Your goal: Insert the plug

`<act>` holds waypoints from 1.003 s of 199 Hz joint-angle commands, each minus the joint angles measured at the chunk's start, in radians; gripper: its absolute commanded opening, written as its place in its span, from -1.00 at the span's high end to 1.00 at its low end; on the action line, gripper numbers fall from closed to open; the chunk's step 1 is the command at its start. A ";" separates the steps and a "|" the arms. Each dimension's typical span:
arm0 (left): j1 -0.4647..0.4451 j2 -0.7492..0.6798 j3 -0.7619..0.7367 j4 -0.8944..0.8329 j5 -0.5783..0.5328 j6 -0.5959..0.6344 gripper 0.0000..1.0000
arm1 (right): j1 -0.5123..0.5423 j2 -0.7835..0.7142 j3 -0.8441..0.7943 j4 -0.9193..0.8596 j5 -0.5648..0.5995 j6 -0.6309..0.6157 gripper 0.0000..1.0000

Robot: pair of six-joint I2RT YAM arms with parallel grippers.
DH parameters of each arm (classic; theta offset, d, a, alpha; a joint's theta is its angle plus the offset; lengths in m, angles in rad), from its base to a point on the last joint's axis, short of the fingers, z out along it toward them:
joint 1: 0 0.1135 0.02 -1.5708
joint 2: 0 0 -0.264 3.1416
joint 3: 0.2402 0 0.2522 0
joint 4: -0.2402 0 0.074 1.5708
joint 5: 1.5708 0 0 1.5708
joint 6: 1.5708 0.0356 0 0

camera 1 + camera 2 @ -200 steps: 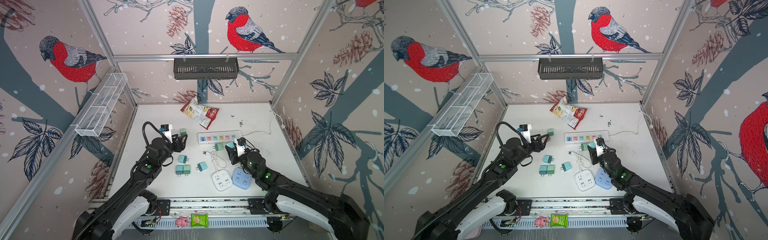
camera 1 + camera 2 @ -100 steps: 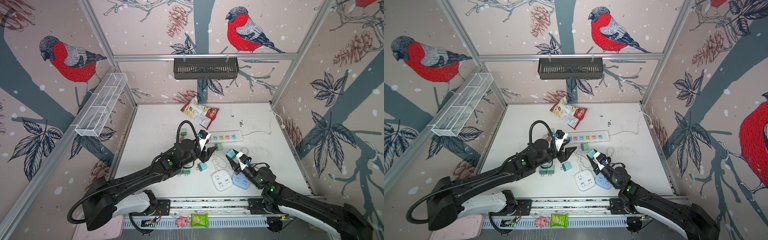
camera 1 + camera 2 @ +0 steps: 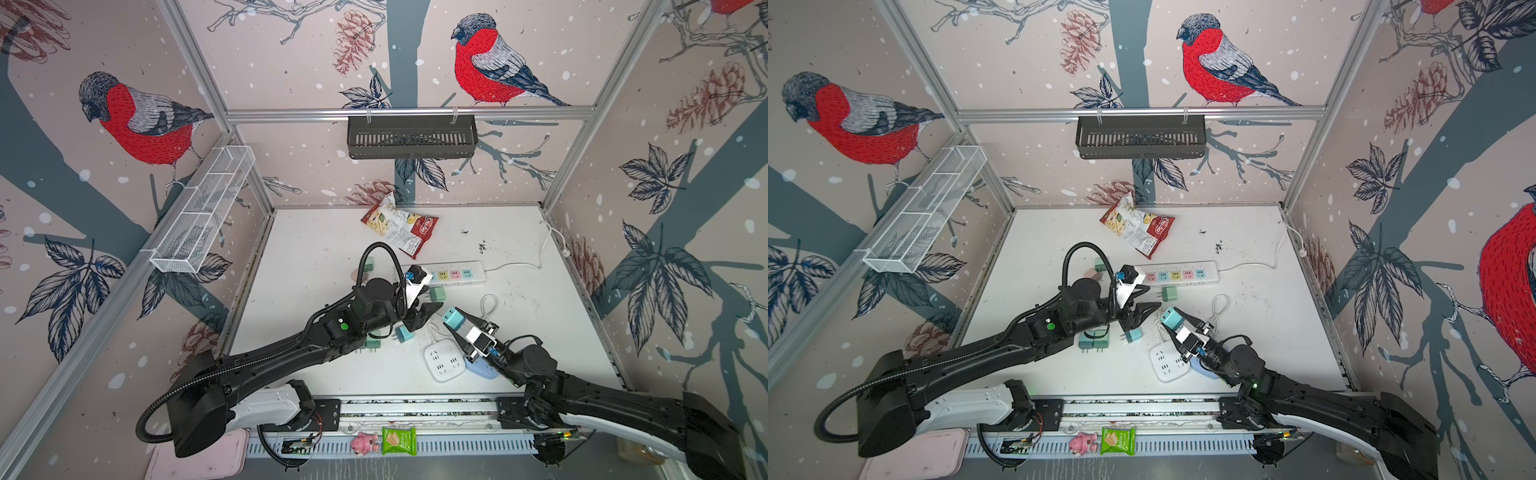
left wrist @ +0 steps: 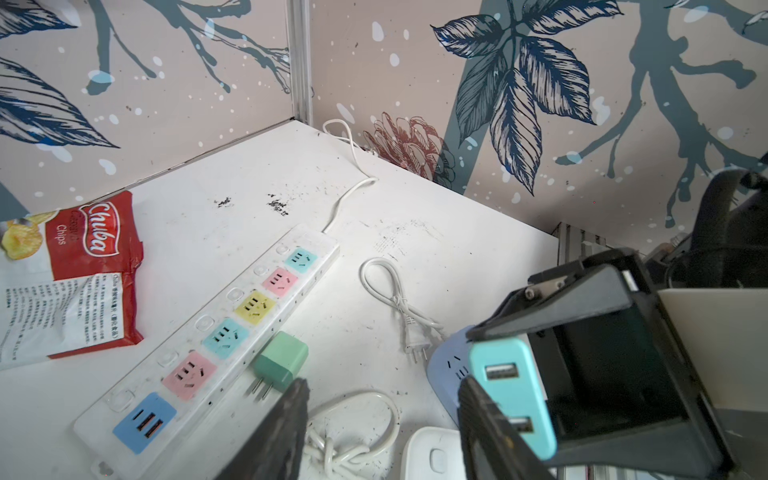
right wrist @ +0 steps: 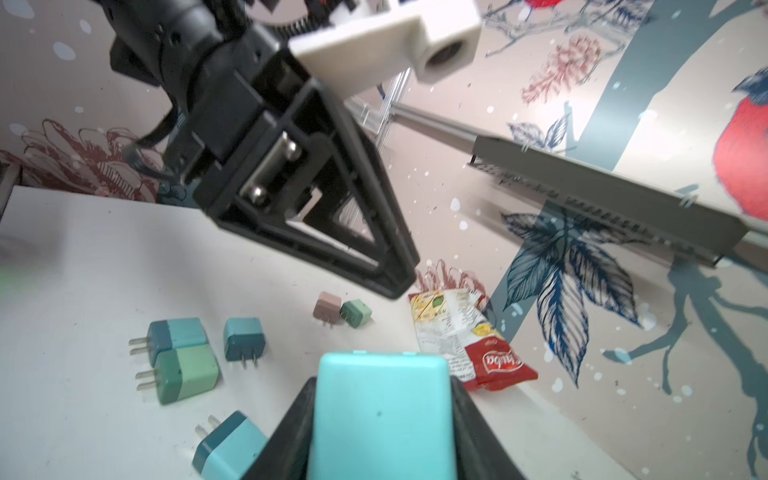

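My right gripper point(image 3: 456, 320) is shut on a turquoise plug point(image 3: 452, 317), held above the middle of the table; the plug point(image 5: 382, 415) fills the gap between the jaws in the right wrist view. In both top views my left gripper point(image 3: 428, 311) hovers just left of it, open with nothing between its fingers. Seen from the left wrist, the plug point(image 4: 511, 390) shows two USB ports and sits just beyond one finger, outside the gap of the left gripper point(image 4: 382, 399). The white power strip point(image 3: 455, 274) with coloured sockets lies behind both grippers.
A green plug point(image 3: 437, 294) lies beside the strip. Several more plugs point(image 5: 178, 353) lie under the left arm. A white square socket block point(image 3: 444, 360) and a blue one point(image 3: 482, 369) sit near the front, coiled white cords point(image 4: 353, 432) behind them. A chips bag point(image 3: 401, 228) lies at the back.
My left arm has swung from the table's left side to the middle, up to the right gripper, and its jaws have narrowed a little. The right gripper drifted slightly forward with the plug.
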 commanded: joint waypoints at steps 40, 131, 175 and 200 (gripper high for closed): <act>-0.036 0.033 0.069 -0.047 0.124 0.086 -0.12 | 0.019 -0.197 -0.205 0.093 -0.001 -0.087 0.97; -0.050 -0.153 -0.061 0.112 0.182 0.049 -0.32 | 0.018 -0.217 -0.229 0.101 -0.025 -0.113 0.97; -0.055 -0.132 -0.031 0.090 0.240 0.035 -0.30 | 0.020 -0.094 -0.201 0.136 -0.051 -0.122 0.99; -0.056 -0.092 -0.004 0.070 0.261 0.026 -0.30 | 0.030 0.021 -0.166 0.162 -0.043 -0.130 0.99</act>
